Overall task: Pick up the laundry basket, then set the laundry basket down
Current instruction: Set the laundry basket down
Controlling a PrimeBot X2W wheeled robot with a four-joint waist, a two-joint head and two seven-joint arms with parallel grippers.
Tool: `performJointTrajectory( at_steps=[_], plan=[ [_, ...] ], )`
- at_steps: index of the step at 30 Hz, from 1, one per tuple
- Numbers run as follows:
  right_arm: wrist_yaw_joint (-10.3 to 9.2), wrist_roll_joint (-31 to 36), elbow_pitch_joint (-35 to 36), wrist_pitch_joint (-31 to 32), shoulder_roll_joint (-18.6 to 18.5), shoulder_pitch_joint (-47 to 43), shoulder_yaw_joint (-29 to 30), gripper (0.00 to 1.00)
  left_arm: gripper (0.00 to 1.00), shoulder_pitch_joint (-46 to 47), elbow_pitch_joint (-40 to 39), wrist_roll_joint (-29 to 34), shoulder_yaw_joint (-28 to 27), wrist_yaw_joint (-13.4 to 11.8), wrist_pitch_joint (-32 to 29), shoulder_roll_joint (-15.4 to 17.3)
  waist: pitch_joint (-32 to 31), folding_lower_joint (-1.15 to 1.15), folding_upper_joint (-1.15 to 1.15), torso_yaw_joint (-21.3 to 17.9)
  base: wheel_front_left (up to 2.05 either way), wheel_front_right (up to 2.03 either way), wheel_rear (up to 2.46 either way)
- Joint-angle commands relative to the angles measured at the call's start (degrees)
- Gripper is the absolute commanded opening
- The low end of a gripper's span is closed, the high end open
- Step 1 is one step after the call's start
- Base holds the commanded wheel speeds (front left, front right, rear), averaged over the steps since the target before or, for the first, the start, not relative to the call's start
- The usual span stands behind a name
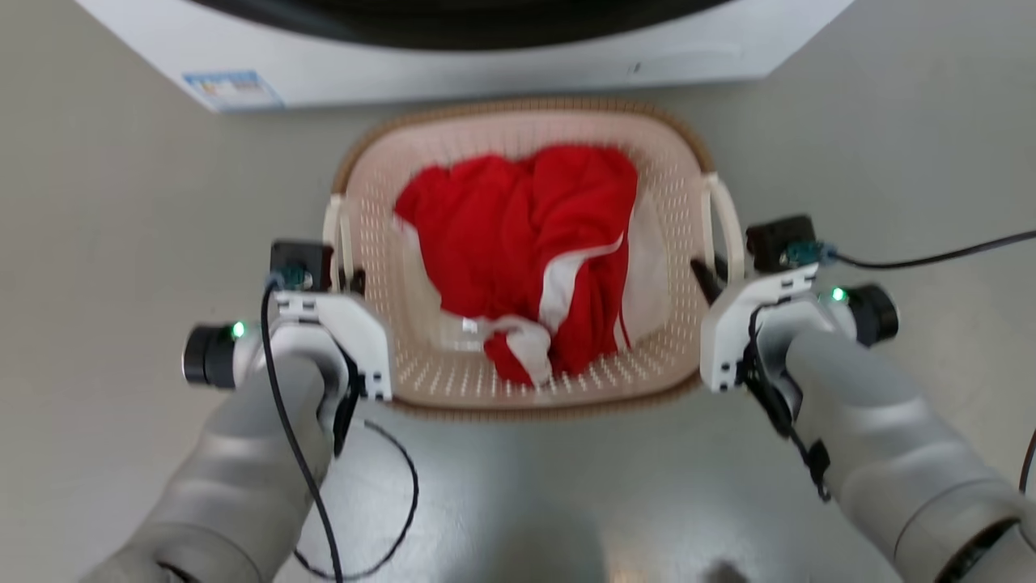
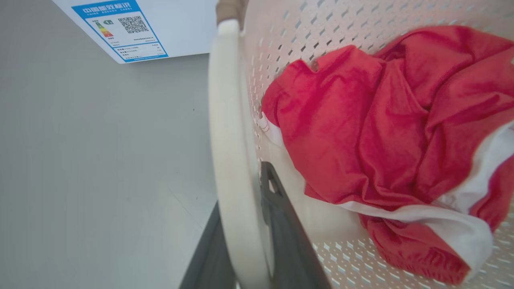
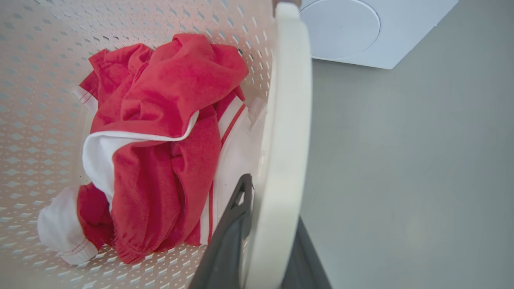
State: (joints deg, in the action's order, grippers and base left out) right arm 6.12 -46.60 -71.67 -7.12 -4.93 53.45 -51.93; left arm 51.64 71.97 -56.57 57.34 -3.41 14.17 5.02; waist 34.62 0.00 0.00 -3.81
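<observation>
The laundry basket [image 1: 518, 107], cream perforated plastic with a brown woven-look rim, sits between my two arms in the head view, just in front of a washing machine. Crumpled red and white clothing [image 1: 526, 243] lies inside it. My left gripper [image 1: 344, 279] is shut on the basket's left loop handle [image 2: 229, 140], one dark finger on each side of the white band. My right gripper [image 1: 712, 279] is shut the same way on the right loop handle [image 3: 289, 100]. Whether the basket's bottom touches the floor I cannot tell.
A white washing machine [image 1: 453, 73] with a blue energy label [image 1: 231, 89] stands close behind the basket. Grey floor [image 1: 121, 243] spreads out to both sides and toward me. Black cables [image 1: 388, 502] hang from my arms.
</observation>
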Motion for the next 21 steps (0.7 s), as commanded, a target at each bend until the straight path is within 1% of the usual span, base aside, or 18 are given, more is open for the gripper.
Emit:
performJointTrajectory(
  at_steps=[1, 3, 4, 5, 13, 21],
  plan=[
    [1.36, 1.9, 0.5, -2.8, 2.1, 1.2, -0.8, 0.00, 0.00, 2.9, -1.4, 1.7, -0.7, -0.5, 0.7, 0.0, 5.1, 0.00, 0.00, 0.9, 0.00, 0.00, 0.00],
    [1.36, 2.1, 0.3, -3.3, 2.0, 1.7, -0.8, 0.00, 0.00, 3.6, -1.5, 2.0, -0.8, -0.6, 0.7, 0.0, 6.0, 0.00, 0.00, 1.1, 0.00, 0.00, 0.00],
    [1.36, 2.6, 0.0, -4.3, 1.8, 2.6, -0.9, 0.00, 0.00, 4.9, -2.0, 2.5, -1.2, -1.0, 0.8, 0.1, 7.7, 0.00, 0.00, 1.4, 0.00, 0.00, 0.00],
    [1.36, 2.6, 0.0, -4.3, 1.8, 2.6, -0.9, 0.00, 0.00, 4.9, -2.0, 2.5, -1.2, -1.0, 0.8, 0.1, 7.7, 0.00, 0.00, 1.4, 0.00, 0.00, 0.00],
    [1.36, 3.1, -0.9, -6.4, 1.1, 5.9, -0.2, 0.00, 0.00, 8.2, -5.5, 5.8, -3.4, -2.3, 0.8, 1.3, 13.3, 0.00, 0.00, 2.0, 0.00, 0.00, 0.00],
    [1.36, 3.1, -1.3, -7.3, 0.8, 8.4, 0.5, 0.00, 0.00, 9.5, -7.2, 8.6, -5.7, -2.8, 0.8, 1.7, 16.5, 0.00, 0.00, 1.8, 0.00, 0.00, 0.00]
  ],
)
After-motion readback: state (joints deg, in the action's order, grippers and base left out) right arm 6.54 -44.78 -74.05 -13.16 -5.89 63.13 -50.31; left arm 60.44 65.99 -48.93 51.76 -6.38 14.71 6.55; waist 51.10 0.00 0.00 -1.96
